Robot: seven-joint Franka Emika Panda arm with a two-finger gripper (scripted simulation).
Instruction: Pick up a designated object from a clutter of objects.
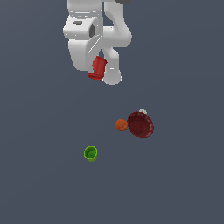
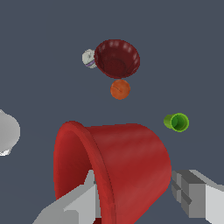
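Observation:
The bright red cup (image 1: 98, 68) is tilted and held up against the white arm, well above the grey floor. In the wrist view the red cup (image 2: 127, 166) fills the foreground, lying on its side between my two grey fingers (image 2: 197, 194). One finger is inside its rim and the other is outside its wall. My gripper (image 2: 135, 199) is shut on it. In the exterior view the fingers are hidden behind the arm. The dark red bowl (image 1: 140, 124), the orange ball (image 1: 121, 125) and the green cup (image 1: 90, 153) rest on the floor below.
A small white ball (image 2: 89, 58) lies beside the dark red bowl (image 2: 117, 59), nearly hidden behind it in the exterior view (image 1: 142, 112). The orange ball (image 2: 120, 89) and green cup (image 2: 177, 122) also show in the wrist view. The arm's white base (image 1: 87, 30) stands at the back.

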